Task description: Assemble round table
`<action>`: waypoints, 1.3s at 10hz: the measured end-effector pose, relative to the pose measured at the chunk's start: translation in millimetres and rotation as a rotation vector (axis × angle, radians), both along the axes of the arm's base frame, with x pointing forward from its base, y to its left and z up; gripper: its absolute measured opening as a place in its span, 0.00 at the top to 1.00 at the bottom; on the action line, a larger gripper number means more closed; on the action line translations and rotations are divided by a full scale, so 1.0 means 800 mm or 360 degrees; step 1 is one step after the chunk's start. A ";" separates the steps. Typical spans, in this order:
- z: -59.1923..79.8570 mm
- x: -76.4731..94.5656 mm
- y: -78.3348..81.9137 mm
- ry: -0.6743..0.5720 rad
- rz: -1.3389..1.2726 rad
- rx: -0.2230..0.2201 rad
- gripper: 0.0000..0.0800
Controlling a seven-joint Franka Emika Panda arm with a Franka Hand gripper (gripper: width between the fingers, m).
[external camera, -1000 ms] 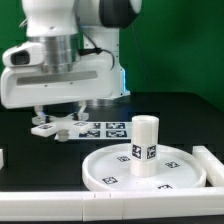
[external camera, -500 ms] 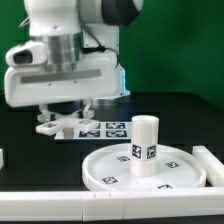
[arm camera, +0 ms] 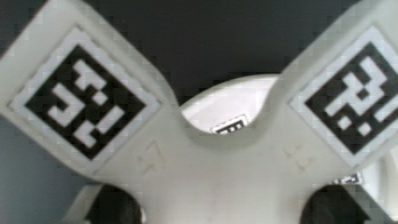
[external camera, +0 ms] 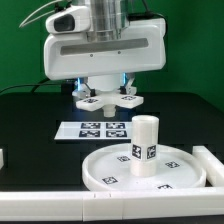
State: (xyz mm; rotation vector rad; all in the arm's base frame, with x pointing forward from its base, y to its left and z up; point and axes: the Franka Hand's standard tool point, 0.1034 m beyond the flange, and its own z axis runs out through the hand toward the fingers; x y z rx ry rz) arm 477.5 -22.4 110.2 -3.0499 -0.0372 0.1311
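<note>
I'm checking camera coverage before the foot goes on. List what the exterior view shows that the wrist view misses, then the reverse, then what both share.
Only the exterior view: the arm, the leg upright in the round disc, the marker board on the table, and the white bar at that view's right.
Only the wrist view: a close look at two tags on the cross-shaped foot piece.
Both: that foot piece, which the exterior view shows held by the jaws above the table, and the round disc, which the wrist view shows only in part.
</note>
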 end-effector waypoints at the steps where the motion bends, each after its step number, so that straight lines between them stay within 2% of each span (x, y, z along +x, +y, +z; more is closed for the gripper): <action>1: 0.000 0.000 0.000 0.0000 0.0001 0.0000 0.45; 3: 0.004 0.008 0.003 -0.0015 0.0036 -0.0002 0.45; 5: 0.032 0.051 0.035 -0.0080 0.0088 -0.0005 0.45; 6: 0.040 0.068 0.047 -0.0100 0.0124 -0.0006 0.45; 7: 0.044 0.076 0.053 -0.0105 0.0151 -0.0009 0.45; 11: 0.038 0.072 0.049 -0.0087 0.0160 -0.0010 0.45; 13: 0.034 0.088 0.053 -0.0100 0.0207 -0.0016 0.45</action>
